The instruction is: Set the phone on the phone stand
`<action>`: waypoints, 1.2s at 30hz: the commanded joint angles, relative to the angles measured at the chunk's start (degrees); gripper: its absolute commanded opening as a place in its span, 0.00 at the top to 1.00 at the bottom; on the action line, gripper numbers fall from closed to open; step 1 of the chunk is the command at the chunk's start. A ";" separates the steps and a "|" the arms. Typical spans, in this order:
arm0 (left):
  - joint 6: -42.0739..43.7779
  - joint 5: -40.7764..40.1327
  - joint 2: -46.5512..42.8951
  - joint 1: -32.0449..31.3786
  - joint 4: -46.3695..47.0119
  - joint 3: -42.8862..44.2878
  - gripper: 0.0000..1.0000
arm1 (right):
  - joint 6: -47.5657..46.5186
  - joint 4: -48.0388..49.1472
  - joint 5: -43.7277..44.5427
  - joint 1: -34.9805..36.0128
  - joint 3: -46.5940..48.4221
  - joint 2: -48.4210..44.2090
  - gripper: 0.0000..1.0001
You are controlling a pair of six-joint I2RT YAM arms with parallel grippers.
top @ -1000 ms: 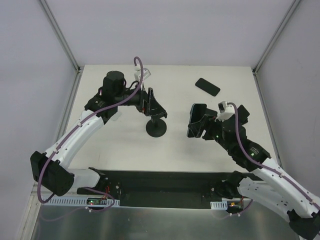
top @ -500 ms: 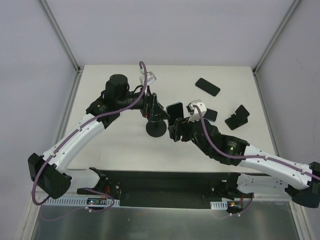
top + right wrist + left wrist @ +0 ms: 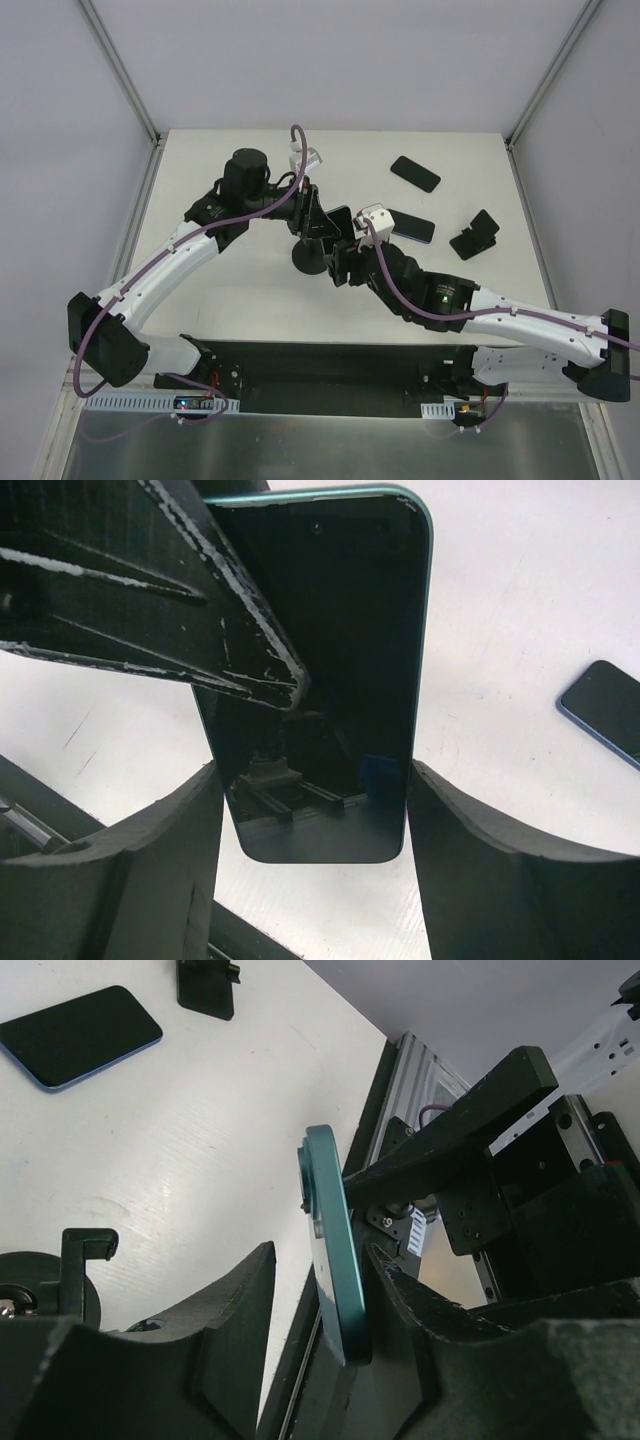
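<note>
In the overhead view, the left gripper (image 3: 322, 228) and right gripper (image 3: 340, 250) were close together over the middle of the pale table (image 3: 230, 290). A slim teal-edged phone (image 3: 340, 222) was between them, close beside the black round-based phone stand (image 3: 310, 260) and not resting on it. A black phone (image 3: 414, 173), a blue-edged phone (image 3: 410, 227) and a small black bracket (image 3: 475, 236) lay well apart to the right.

In the left wrist view, the phone (image 3: 335, 1250) stood edge-on between the left fingers (image 3: 230, 1310). It lay against one, while a strip of table showed between it and the other (so no clamp there). The stand's hooked cradle (image 3: 85, 1245) sat apart.

In the right wrist view, the right fingers (image 3: 470, 850) pressed both long edges of the phone (image 3: 340, 630), holding it off the table. A scuffed left finger (image 3: 150, 610) crossed its screen.
</note>
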 commanded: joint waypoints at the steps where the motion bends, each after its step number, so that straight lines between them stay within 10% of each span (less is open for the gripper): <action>1: 0.83 1.91 0.19 -0.76 1.81 0.03 0.64 | -2.06 6.05 3.15 1.07 3.49 0.33 0.99; 8: 1.89 2.53 0.28 -1.02 1.81 0.12 0.98 | -3.03 5.35 4.55 1.60 3.49 -0.11 0.97; 16: 9.43 -12.83 -7.27 -1.02 -2.75 -0.15 1.00 | -3.92 -12.63 6.57 0.11 4.63 -0.46 0.03; 26: 15.16 -48.78 -29.14 -0.49 4.61 -10.95 1.00 | -4.69 -14.88 -24.18 -21.60 4.89 1.81 0.01; 33: 15.78 -47.92 -31.11 -0.49 9.37 -14.21 1.00 | -8.92 -5.76 -28.75 -21.52 7.80 12.98 0.44; 36: 15.69 -43.01 -30.05 -0.49 9.46 -13.95 1.00 | -8.83 -1.00 -29.89 -21.60 6.65 14.92 0.48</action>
